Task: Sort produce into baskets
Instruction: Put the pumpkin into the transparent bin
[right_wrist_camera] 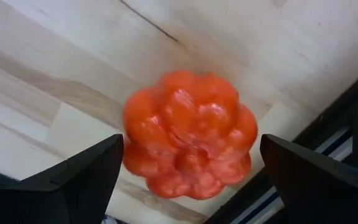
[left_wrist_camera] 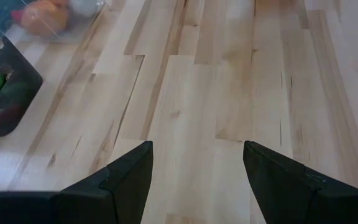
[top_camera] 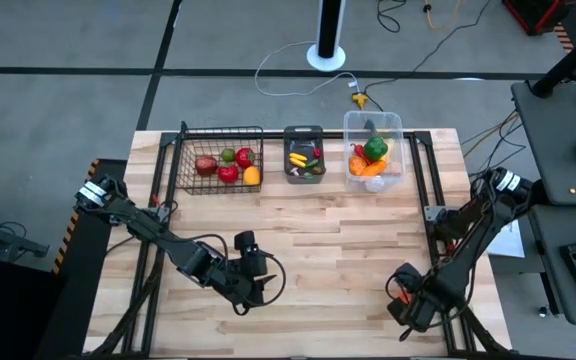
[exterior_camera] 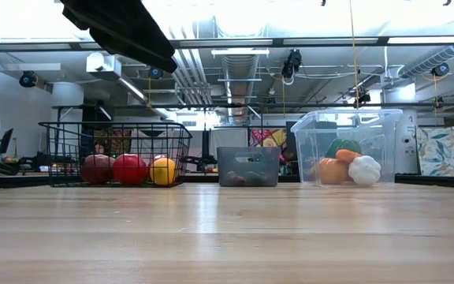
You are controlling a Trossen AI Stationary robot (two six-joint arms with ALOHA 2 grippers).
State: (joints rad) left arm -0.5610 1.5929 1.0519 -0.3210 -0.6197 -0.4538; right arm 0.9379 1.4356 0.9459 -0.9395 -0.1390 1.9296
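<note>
Almost done sorting

Most toy fruits and veggies point(top_camera: 230, 165) sitting in three baskets point(top_camera: 304, 132); one bumpy orange-red toy pepper point(right_wrist_camera: 188, 134) left on table edge, between wide-open right gripper point(right_wrist_camera: 188, 180), not grabbed; left gripper point(left_wrist_camera: 194, 177) open, empty

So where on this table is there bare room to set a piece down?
The wood between the baskets' row and the left gripper is bare. Crowded: the back edge, with wire basket, grey bin and clear tub. The right gripper, open, hangs over an orange pepper.
</note>
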